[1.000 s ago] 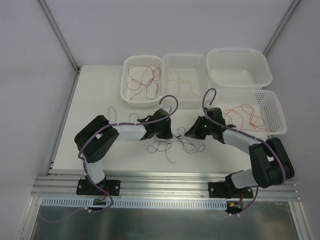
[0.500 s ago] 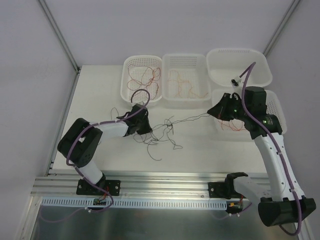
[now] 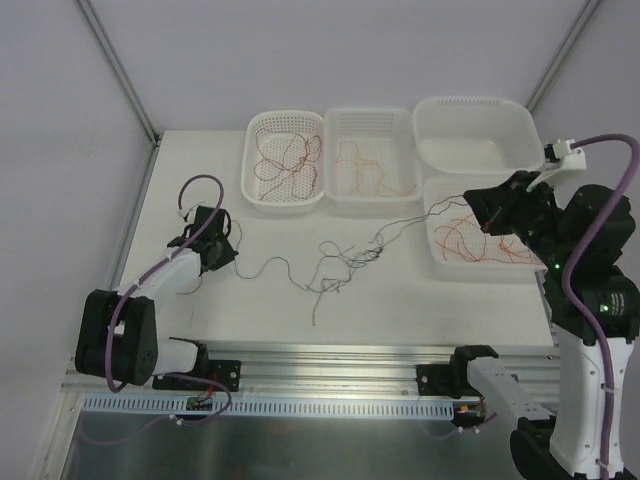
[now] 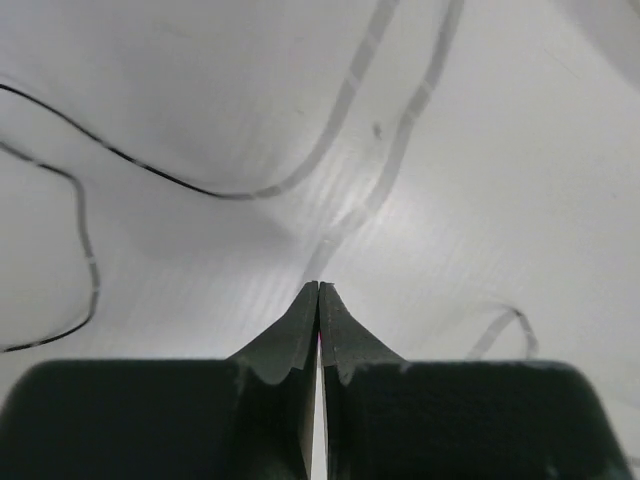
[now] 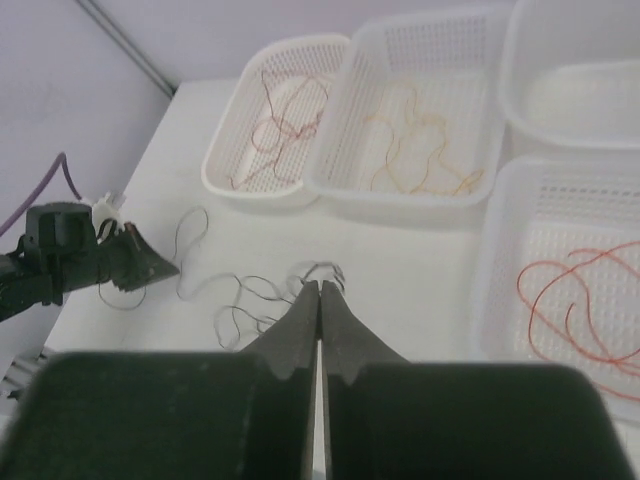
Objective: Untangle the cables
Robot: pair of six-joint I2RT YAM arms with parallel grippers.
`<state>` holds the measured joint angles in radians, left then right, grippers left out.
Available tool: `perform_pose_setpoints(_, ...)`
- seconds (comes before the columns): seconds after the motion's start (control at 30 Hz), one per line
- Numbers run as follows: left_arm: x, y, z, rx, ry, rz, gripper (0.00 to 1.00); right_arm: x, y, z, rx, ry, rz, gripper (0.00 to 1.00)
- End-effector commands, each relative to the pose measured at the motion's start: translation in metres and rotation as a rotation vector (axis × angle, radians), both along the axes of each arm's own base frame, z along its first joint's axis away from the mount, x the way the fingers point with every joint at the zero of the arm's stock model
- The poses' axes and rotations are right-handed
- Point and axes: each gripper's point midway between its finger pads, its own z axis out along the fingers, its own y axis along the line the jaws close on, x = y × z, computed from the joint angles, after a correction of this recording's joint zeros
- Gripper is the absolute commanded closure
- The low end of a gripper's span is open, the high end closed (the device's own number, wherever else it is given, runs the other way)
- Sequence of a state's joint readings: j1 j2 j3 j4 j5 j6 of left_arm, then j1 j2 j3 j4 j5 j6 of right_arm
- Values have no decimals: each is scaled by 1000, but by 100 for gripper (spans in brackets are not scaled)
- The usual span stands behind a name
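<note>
Thin black cables (image 3: 345, 262) lie as a loose tangle on the white table, with strands drawn out to both sides. My left gripper (image 3: 230, 256) is low at the table's left, shut on a black strand that runs right to the tangle. In the left wrist view the jaws (image 4: 319, 286) are pressed together, and black cable (image 4: 150, 172) curves over the table beyond them. My right gripper (image 3: 473, 201) is raised over the near right basket, shut on a strand stretched from the tangle. The right wrist view shows shut tips (image 5: 320, 284) above the black cables (image 5: 250, 295).
Four white baskets stand at the back right. One (image 3: 252, 170) holds dark red cable, one (image 3: 372, 205) orange cable, and one (image 3: 535, 150) shows nothing inside. The near right basket (image 3: 560, 250) holds bright red cable. A metal rail (image 3: 320, 380) runs along the near edge.
Both arms swung apart: the left gripper moved far left, the right gripper rose and moved right over the basket. The black clump between them has been drawn out further to both sides, with a loose tangle still in the middle.
</note>
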<state>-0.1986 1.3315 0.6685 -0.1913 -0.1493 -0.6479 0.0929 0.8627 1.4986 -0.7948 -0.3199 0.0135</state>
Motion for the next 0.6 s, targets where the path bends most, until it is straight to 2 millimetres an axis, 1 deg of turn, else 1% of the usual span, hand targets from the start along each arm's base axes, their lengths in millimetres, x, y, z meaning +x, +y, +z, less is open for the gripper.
perform_pose_setpoints(0.0,-13,42,17,160,26,91,100,-8,-17,56,-13,-207,-88,99)
perform_pose_setpoints(0.03,-16,54,22,177,32,128,100,-12,-16,73,-3,-276,-82,99)
perform_pose_setpoints(0.07,-13,62,31,186,15,153,100,-13,-14,78,25,-295,-77,99)
perform_pose_setpoints(0.1,-13,72,39,188,0,176,100,-12,-9,80,46,-305,-52,99)
perform_pose_setpoints(0.13,-10,73,47,172,-25,180,100,-12,-4,80,49,-298,-21,99)
perform_pose_setpoints(0.17,-6,71,57,170,-54,158,100,-8,14,71,80,-241,78,99)
perform_pose_setpoints(0.2,-3,59,64,118,-77,108,100,-7,23,65,103,-205,125,99)
perform_pose_setpoints(0.23,1,52,76,95,-116,66,100,1,30,49,125,-154,158,99)
perform_pose_setpoints(0.27,5,42,86,56,-146,23,100,2,41,41,166,-117,213,99)
perform_pose_setpoints(0.3,6,31,91,21,-162,-19,93,5,45,31,179,-92,230,99)
perform_pose_setpoints(0.33,7,13,99,-46,-190,-89,87,9,48,22,187,-65,239,99)
perform_pose_setpoints(0.37,7,-7,104,-90,-216,-162,80,10,57,10,191,-22,275,99)
perform_pose_setpoints(0.4,6,-20,109,-115,-234,-207,69,14,65,0,184,20,308,99)
perform_pose_setpoints(0.43,2,-34,114,-137,-254,-263,61,12,71,-10,173,60,331,99)
perform_pose_setpoints(0.47,-3,-52,117,-145,-266,-326,54,8,85,-16,152,82,374,99)
perform_pose_setpoints(0.5,-6,-61,120,-148,-276,-356,48,8,93,-23,131,101,392,99)
perform_pose_setpoints(0.53,-10,-69,125,-165,-291,-389,37,11,101,-38,106,144,408,99)
perform_pose_setpoints(0.57,-14,-76,127,-184,-296,-417,33,4,117,-46,92,170,460,99)
